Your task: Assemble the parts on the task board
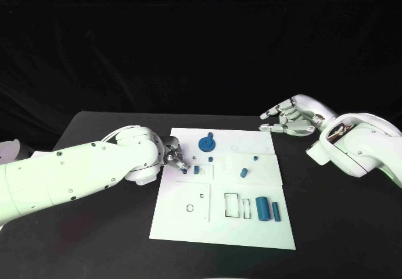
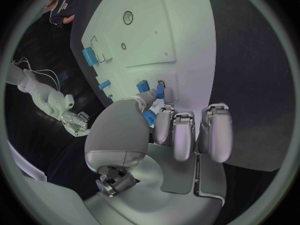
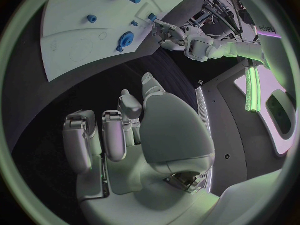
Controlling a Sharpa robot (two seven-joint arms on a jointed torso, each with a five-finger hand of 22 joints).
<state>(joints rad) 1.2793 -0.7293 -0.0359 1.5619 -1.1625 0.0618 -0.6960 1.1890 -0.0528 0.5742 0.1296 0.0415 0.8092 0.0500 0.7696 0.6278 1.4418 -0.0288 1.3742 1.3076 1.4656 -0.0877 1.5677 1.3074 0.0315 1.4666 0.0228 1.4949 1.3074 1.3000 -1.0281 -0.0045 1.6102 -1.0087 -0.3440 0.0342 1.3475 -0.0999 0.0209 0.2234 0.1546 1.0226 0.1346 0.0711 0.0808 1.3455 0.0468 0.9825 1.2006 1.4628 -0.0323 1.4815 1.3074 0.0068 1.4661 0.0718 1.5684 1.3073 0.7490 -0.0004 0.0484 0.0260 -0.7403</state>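
Your left robot hand [image 1: 174, 156] pinches a small blue part [image 2: 160, 90] over the task board [image 1: 251, 232] by its upper left. Keep it upright over its slot and press gently. Your right robot hand [image 1: 291, 118] hovers empty, fingers curled, beyond the board's far right corner.

You have a dim scene: the flat white task board [image 1: 225, 192] is evenly lit from above, the black table [image 1: 100, 125] swallows shadows; wrist views bend strongly at their rims.
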